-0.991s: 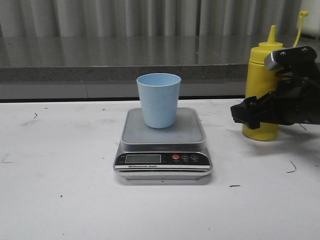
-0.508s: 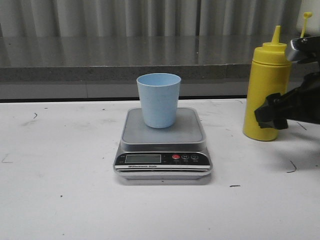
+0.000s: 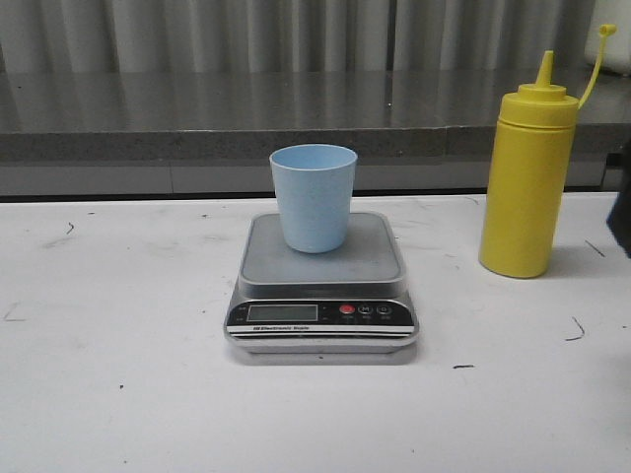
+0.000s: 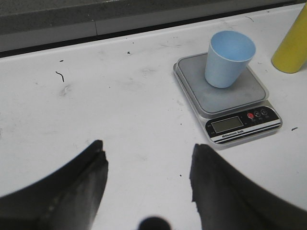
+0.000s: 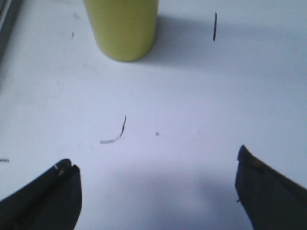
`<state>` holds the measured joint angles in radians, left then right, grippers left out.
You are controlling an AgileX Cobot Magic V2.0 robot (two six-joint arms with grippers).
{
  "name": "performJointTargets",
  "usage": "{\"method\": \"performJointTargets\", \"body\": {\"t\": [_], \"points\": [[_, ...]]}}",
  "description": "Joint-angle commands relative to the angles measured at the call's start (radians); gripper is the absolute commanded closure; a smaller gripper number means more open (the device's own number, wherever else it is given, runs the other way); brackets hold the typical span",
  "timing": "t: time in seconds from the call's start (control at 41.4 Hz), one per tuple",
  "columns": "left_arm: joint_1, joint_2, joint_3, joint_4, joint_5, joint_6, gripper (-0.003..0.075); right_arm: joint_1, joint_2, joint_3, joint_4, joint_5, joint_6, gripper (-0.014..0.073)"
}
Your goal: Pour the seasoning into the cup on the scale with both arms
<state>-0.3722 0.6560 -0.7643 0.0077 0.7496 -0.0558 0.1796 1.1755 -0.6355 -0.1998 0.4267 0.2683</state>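
White and scuffed with small dark marks, the worktop runs back to a grey ledge and pale vertical slats behind it. We see the seasoning bottle standing upright at the far right, its long axis vertical and its nozzle pointing straight up, the small cap hanging off to the right on its thin tether. It rests on the worktop, well apart from the scale at centre. The cup stands upright on the scale's grey platform, mouth up, toward the far side of the plate; the black panel with display and red button faces the near edge. Nothing lies between bottle and scale. Our left tool hovers over bare worktop to the left of the scale, fingers spread and empty. Our right tool is likewise spread wide and empty, raised and drawn back well clear of the bottle. In the front view only a dark sliver at the right edge shows, too little to make out.
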Motion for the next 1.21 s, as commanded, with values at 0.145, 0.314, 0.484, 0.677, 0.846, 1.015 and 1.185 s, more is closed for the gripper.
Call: {"method": "performJointTargets", "body": {"t": [0.145,0.314,0.484,0.677,0.846,1.015,1.185], "points": [[0.001,0.0,-0.025,-0.008,-0.07,-0.003,0.0334,0.027,-0.252,-0.104,0.157,0.297,-0.204,-0.0069],[0.001,0.0,-0.025,-0.008,-0.07,-0.003,0.0334,0.027,-0.434,-0.118,0.2,0.384,-0.228,-0.0069],[0.001,0.0,-0.025,-0.008,-0.07,-0.003,0.0334,0.027,-0.611,-0.118,0.209,0.445,-0.228,-0.0069],[0.001,0.0,-0.025,-0.008,-0.071,-0.003,0.0334,0.027,-0.723,-0.118,0.209,0.515,-0.228,-0.0069],[0.001,0.0,-0.025,-0.008,-0.071,-0.003,0.0336,0.027,-0.742,-0.118,0.209,0.509,-0.228,-0.0026],[0.001,0.0,-0.025,-0.008,-0.071,-0.003,0.0489,0.027,-0.742,-0.118,0.209,0.502,-0.228,0.0285],[0.001,0.0,-0.025,-0.008,-0.071,-0.003,0.0715,0.027,-0.742,-0.118,0.209,0.502,-0.228,0.0616]]}}
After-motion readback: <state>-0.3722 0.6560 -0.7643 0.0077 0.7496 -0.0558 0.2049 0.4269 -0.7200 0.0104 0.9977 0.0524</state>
